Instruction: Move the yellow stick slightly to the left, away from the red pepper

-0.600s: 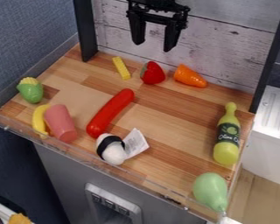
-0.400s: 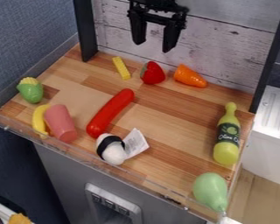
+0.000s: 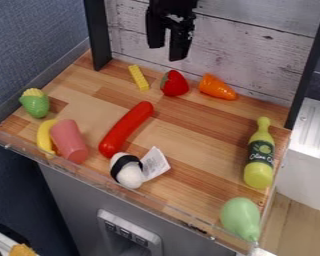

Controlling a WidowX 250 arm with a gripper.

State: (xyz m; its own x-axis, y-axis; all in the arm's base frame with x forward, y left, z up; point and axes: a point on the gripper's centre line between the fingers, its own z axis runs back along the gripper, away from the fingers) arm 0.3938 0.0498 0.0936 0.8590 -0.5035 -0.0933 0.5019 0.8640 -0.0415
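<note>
Strawberry (image 3: 175, 84) rests ungrasped toward the rear of the surface (image 3: 193, 127). Claw (image 3: 167, 52) hangs above, fingers parted, empty. Progress judged pre-grasp; pickup outstanding.

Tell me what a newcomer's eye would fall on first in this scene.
Probably the long red sausage, lying at a slant near the middle of the wooden counter. Next might come the black gripper, hanging at the top with its fingers apart and nothing between them, and then the yellow-green bottle near the counter's right edge.
</note>
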